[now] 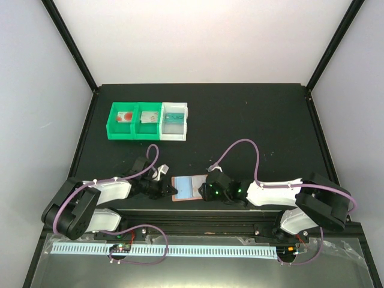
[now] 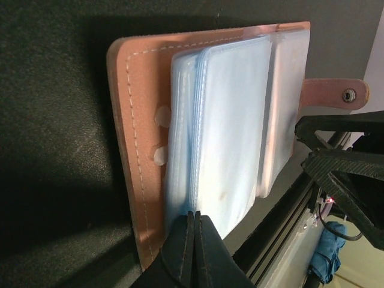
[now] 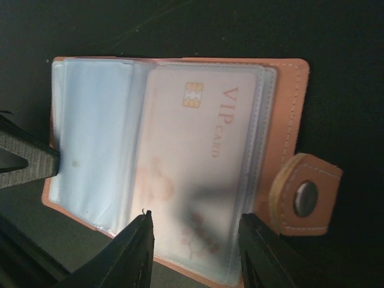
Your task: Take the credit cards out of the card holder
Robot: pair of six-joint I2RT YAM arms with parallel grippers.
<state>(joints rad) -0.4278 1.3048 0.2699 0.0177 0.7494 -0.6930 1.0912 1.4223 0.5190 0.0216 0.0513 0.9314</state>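
The salmon-pink card holder (image 1: 177,188) lies open near the table's front edge, between my two grippers. My left gripper (image 2: 196,217) is shut, with a leaf of the holder's light-blue sleeves (image 2: 231,120) running into its tips. A pale VIP card (image 3: 198,150) with a gold chip sits inside a clear sleeve on the holder's (image 3: 288,102) right half. My right gripper (image 3: 195,240) is open, one finger on each side of that card's near end, not touching it. The snap tab (image 3: 303,195) sticks out to the right.
Two joined green bins (image 1: 135,133) and a white bin (image 1: 174,135) stand at the back left. They hold a white card with a red disc (image 1: 125,116), a second card (image 1: 147,118) and a teal card (image 1: 174,117). The arm rail (image 1: 198,216) runs just in front of the holder.
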